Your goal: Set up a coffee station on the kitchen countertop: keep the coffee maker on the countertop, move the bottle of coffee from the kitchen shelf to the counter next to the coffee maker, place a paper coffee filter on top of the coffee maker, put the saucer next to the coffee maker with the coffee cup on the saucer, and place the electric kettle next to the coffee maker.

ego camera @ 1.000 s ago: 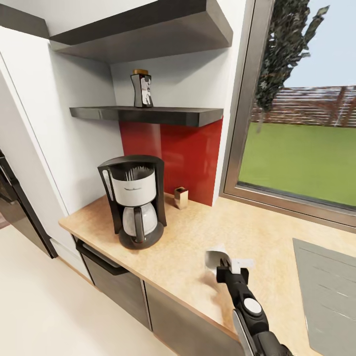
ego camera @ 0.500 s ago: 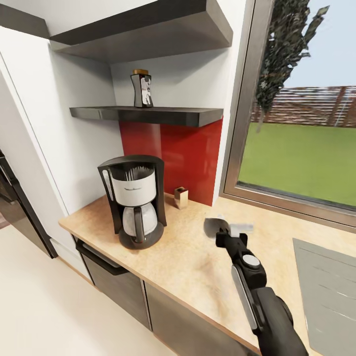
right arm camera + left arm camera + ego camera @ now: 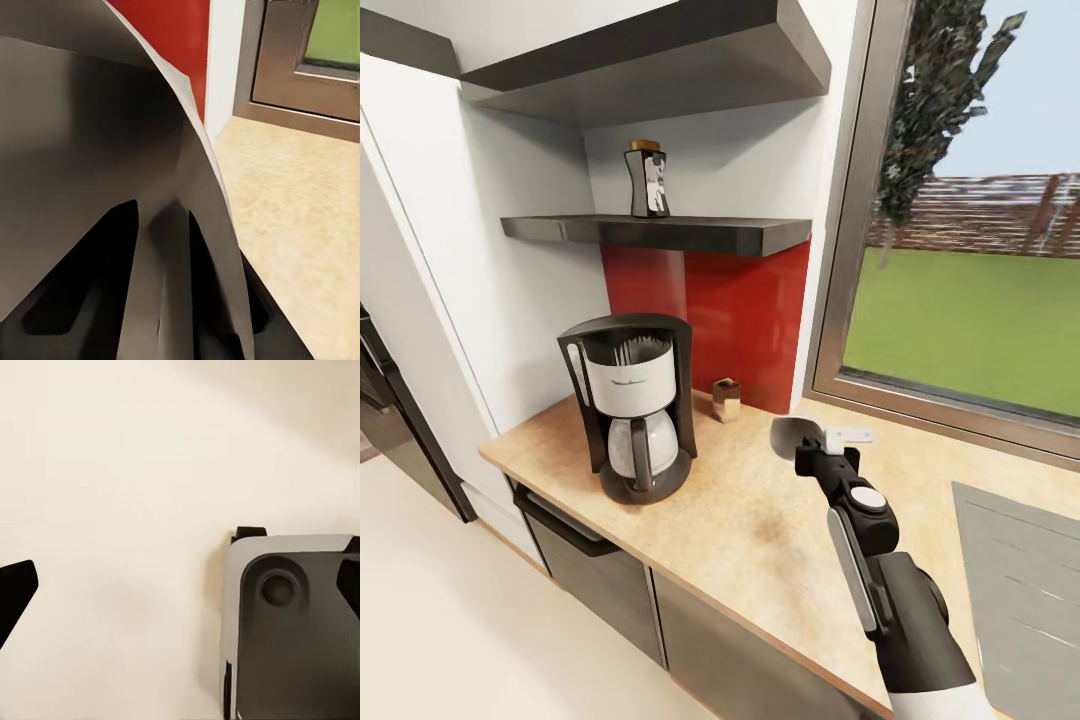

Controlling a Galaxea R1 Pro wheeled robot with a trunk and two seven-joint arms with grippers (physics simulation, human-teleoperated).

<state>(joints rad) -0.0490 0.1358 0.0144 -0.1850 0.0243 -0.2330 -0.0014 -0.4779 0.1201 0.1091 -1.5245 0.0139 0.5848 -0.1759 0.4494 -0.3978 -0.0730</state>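
The black and white coffee maker (image 3: 630, 400) stands on the wooden countertop (image 3: 730, 510) near its left end. The dark bottle of coffee (image 3: 647, 180) is up on the lower wall shelf (image 3: 660, 232). My right gripper (image 3: 820, 450) hovers above the counter to the right of the coffee maker, shut on a grey paper coffee filter (image 3: 791, 434). That filter (image 3: 97, 135) spreads wide across the right wrist view. My left gripper (image 3: 180, 585) hangs open over the cream floor, holding nothing. Saucer, cup and kettle are out of view.
A small beige box (image 3: 726, 398) sits by the red backsplash (image 3: 740, 320). A grey inset panel (image 3: 1020, 590) lies in the counter at the right, under a large window (image 3: 970, 290). The robot's base (image 3: 292, 637) is in the left wrist view.
My right arm has carried the filter away from the counter's front edge, higher and toward the back wall. The coffee maker and bottle have not moved.
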